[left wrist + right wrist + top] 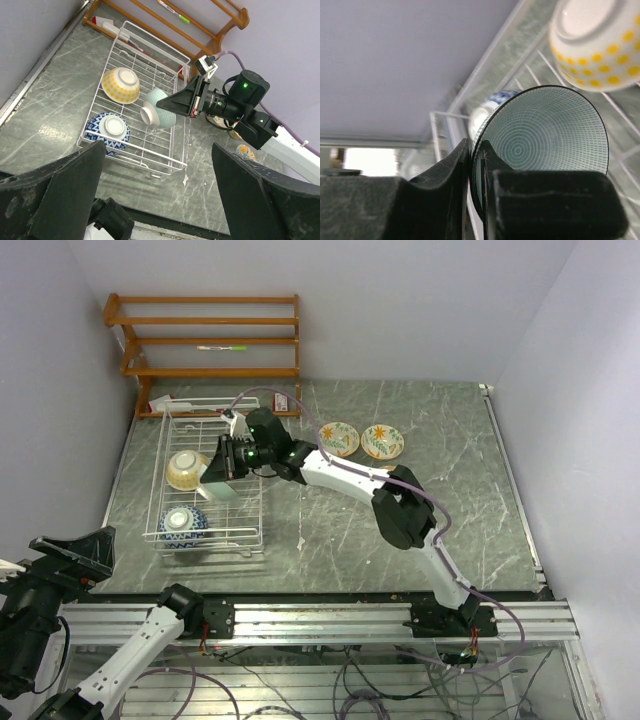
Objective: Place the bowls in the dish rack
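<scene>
The white wire dish rack (155, 480) stands at the left of the table. A yellow-dotted bowl (187, 469) and a blue patterned bowl (183, 523) lie in it. My right gripper (232, 458) is shut on the rim of the mint green bowl (220, 480) and holds it on edge over the rack's right side; its fingers (457, 165) pinch the rim of this bowl (545, 135). Two orange-flowered bowls (340, 438) (383, 441) sit on the table to the right. My left gripper (160, 200) is open and empty, near the table's front left corner.
A brown wooden slatted shelf (210, 340) stands against the back wall behind the rack, with a green marker (222, 347) on it. Small red-and-white items (283, 402) lie at its foot. Walls close in on the left, back and right.
</scene>
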Tool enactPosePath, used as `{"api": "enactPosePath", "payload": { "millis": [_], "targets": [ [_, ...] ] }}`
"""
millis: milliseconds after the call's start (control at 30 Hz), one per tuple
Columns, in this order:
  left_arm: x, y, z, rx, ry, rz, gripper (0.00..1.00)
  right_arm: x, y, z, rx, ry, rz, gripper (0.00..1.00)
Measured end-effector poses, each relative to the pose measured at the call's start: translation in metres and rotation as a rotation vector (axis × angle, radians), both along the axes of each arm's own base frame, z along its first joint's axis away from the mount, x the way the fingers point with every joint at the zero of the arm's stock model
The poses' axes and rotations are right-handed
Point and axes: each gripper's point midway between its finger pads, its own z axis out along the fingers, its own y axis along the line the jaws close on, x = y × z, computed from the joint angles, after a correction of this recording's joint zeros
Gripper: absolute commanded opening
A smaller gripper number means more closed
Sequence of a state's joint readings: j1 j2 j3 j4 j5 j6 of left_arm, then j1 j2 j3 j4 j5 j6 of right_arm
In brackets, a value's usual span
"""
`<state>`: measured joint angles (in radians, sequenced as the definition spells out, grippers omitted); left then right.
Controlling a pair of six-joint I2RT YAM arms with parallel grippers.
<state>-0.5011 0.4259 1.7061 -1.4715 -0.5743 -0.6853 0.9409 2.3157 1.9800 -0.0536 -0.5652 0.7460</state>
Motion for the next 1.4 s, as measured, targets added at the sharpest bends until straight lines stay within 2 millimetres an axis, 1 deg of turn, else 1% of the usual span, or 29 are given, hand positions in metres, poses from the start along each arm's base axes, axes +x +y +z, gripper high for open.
{"api": "enactPosePath", "payload": {
  "millis": [100, 233, 300, 333, 400, 533, 633, 733, 933, 1000, 1133, 1267, 1400],
  "targets": [
    [0.000, 0.000, 0.000, 0.000, 0.000, 0.002, 0.99, -0.002, 0.010, 0.024, 0.132, 0.087, 0.004, 0.13],
    [-0.001, 0.002, 0.002, -0.005, -0.006, 0.007, 0.99, -0.009, 0.022, 0.059, 0.287, 0.169, 0.030, 0.13],
    [-0.003, 0.003, 0.003, -0.007, -0.010, 0.008, 0.99, -0.013, 0.024, 0.067, 0.339, 0.203, 0.036, 0.13],
    [-0.003, 0.003, 0.003, -0.008, -0.012, 0.010, 0.99, -0.015, 0.024, 0.067, 0.352, 0.222, 0.038, 0.13],
    [-0.005, 0.005, 0.004, -0.008, -0.015, 0.014, 0.99, -0.017, 0.022, 0.061, 0.364, 0.261, 0.034, 0.14],
    [-0.006, 0.007, 0.004, -0.007, -0.015, 0.021, 0.99, -0.018, 0.016, 0.028, 0.339, 0.364, 0.005, 0.14],
    [-0.006, 0.008, 0.003, -0.004, -0.012, 0.024, 0.99, -0.013, 0.016, 0.005, 0.312, 0.412, -0.020, 0.14],
    [-0.006, 0.008, 0.003, 0.000, -0.012, 0.025, 0.99, -0.010, 0.015, -0.009, 0.293, 0.436, -0.042, 0.14],
    [-0.005, 0.008, 0.003, 0.011, -0.005, 0.026, 0.99, -0.003, 0.011, -0.016, 0.298, 0.456, -0.070, 0.18],
    [-0.004, 0.008, 0.003, 0.012, -0.005, 0.025, 0.99, -0.004, 0.010, -0.017, 0.303, 0.460, -0.071, 0.20],
    [-0.004, 0.008, 0.003, 0.018, -0.004, 0.022, 0.99, -0.002, 0.005, -0.022, 0.312, 0.466, -0.076, 0.22],
    [-0.004, 0.009, 0.003, 0.020, -0.004, 0.024, 0.99, 0.008, -0.003, -0.025, 0.321, 0.458, -0.094, 0.25],
    [-0.004, 0.009, 0.003, 0.020, -0.004, 0.020, 0.99, 0.028, -0.017, -0.029, 0.325, 0.448, -0.141, 0.29]
  ]
}}
